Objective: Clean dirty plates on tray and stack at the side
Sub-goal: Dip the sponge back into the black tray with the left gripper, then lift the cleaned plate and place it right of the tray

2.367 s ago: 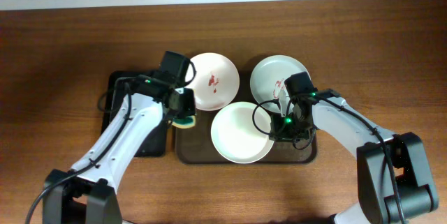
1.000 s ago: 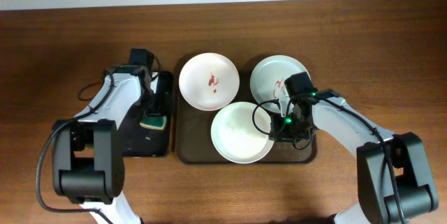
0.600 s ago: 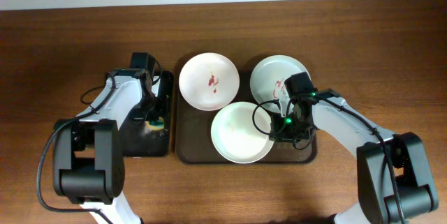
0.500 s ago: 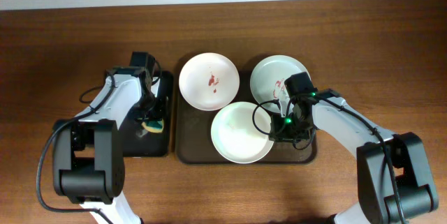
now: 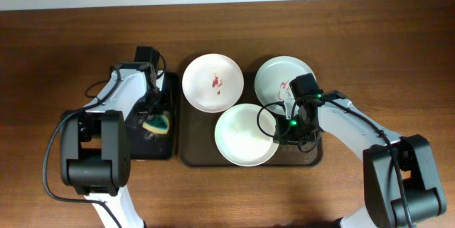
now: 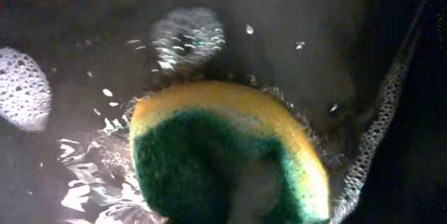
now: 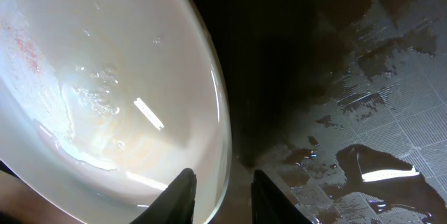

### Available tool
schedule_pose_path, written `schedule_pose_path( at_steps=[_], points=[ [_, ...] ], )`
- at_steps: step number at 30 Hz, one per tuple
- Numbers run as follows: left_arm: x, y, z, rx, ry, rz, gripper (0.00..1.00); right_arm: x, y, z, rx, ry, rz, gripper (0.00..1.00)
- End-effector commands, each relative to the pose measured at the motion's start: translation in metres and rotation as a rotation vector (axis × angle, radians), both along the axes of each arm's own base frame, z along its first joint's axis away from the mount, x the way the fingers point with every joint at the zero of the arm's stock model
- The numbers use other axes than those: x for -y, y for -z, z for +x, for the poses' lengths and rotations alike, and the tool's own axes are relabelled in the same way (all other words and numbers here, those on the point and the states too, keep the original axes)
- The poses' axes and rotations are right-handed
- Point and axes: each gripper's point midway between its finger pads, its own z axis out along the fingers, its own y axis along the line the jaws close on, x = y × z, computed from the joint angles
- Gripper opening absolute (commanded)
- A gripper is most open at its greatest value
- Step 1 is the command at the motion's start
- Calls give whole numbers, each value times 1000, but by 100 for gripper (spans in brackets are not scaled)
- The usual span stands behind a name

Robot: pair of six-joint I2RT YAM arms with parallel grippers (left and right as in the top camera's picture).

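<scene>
Three dirty plates [image 5: 246, 134] sit on the tray [image 5: 188, 155]. The far-left plate [image 5: 213, 82] has red smears, the far-right plate [image 5: 274, 75] is partly under my arm, and the near plate [image 7: 105, 77] in the middle is wet. My right gripper [image 7: 222, 178] straddles the near plate's right rim, jaws a little apart. I cannot tell whether they pinch it. Left of the tray, my left gripper [image 5: 152, 107] hangs over the black tray [image 5: 135, 146], where the sponge [image 6: 223, 154] lies in soapy water [image 6: 21, 88]. My fingers are hidden, so I cannot tell how far open they are.
</scene>
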Motion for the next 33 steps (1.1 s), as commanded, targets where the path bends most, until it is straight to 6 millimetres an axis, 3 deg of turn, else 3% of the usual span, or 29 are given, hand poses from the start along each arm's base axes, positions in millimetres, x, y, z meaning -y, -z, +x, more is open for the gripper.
schedule_pose_path(
  at_steps=[1, 2, 3, 4, 5, 7, 11, 16, 19, 20, 24, 28, 30, 33],
  points=[
    [-2, -15, 21, 49, -5, -3, 0, 1, 2, -2, -5, -6, -11, 28],
    [-2, -21, 24, 56, -4, -3, 0, 1, 2, -2, -5, -6, -11, 28],
    [-1, -28, 26, 53, -5, -4, 42, 1, 2, -2, -5, -6, -11, 29],
    [-2, -35, 24, 36, -5, -2, 96, 1, 2, -1, -4, -6, -10, 32],
    [-2, -40, 22, 26, -5, -2, 100, 2, 2, -1, -4, -6, -11, 39],
    [-2, -46, 19, 6, -14, -1, 100, 2, 2, -1, -4, -6, -11, 39],
    [6, -46, -8, -102, -49, -48, 100, 1, 2, -1, -5, -6, -10, 39],
    [7, -46, -17, -138, -57, -55, 100, 2, 5, -2, -15, -6, -13, 18],
    [8, -46, -17, -138, -57, -62, 99, -6, 15, -7, -38, -32, -18, 14],
    [8, -46, -17, -139, -57, -62, 100, -11, 16, -6, -25, -47, -15, 6],
    [8, -46, -17, -139, -57, -62, 100, -14, 12, -4, -17, -49, -10, 4],
    [8, -46, -17, -139, -57, -62, 99, -14, -29, 14, 87, -46, -16, 4],
    [8, -46, -16, -137, -57, -62, 99, -2, -53, 22, 181, -34, -71, 4],
    [8, -46, -15, -130, -57, -63, 99, 18, -72, 26, 265, -10, -173, 4]
  ],
)
